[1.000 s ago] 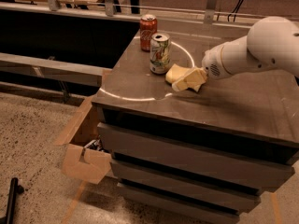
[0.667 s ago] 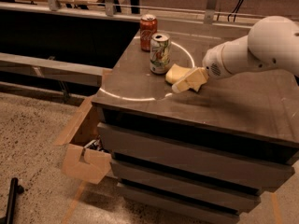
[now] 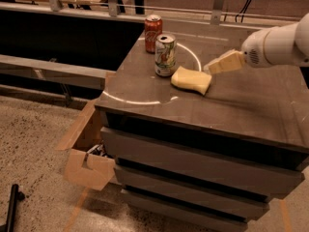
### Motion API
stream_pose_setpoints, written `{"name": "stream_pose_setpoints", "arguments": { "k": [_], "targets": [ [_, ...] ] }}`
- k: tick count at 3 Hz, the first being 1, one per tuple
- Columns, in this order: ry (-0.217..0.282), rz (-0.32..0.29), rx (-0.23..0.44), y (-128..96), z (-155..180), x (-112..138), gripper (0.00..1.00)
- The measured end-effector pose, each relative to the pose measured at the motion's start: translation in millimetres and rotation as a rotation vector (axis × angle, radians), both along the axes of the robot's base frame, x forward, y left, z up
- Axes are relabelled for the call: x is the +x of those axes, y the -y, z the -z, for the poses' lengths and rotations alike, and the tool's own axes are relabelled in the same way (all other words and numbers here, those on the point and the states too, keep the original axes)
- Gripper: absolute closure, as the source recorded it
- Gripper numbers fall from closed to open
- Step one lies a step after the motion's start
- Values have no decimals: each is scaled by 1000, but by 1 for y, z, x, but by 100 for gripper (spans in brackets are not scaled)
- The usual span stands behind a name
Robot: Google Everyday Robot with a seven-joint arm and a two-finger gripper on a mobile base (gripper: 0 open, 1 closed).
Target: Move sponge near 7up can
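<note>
Your sponge (image 3: 191, 79) lies flat on the dark top of the drawer cabinet (image 3: 231, 111), just to the right of the 7up can (image 3: 165, 55) and slightly nearer; a narrow gap seems to separate the two. The can stands upright, inside a white ring marked on the top. A red soda can (image 3: 153, 33) stands upright beyond it, just to its far left.

Your gripper (image 3: 213, 67) hangs at the sponge's far right corner, its tip pointing left and down towards it, with the white arm (image 3: 277, 45) reaching in from the right edge. The sponge is not lifted. You cannot tell whether the tip touches it, nor how wide the gripper stands.

On the floor to the left of the cabinet sits an open cardboard box (image 3: 89, 167).
</note>
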State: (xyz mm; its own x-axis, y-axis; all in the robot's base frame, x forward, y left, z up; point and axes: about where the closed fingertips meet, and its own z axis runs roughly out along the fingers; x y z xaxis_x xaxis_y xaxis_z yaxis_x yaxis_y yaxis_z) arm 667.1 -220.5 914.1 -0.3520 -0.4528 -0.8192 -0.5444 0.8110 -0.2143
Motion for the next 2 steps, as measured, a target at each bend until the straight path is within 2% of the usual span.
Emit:
{"name": "stream_pose_setpoints", "arguments": {
  "k": [1, 2],
  "targets": [
    [68, 122, -15, 41, -25, 4, 0],
    [79, 153, -10, 50, -29, 5, 0]
  ]
}}
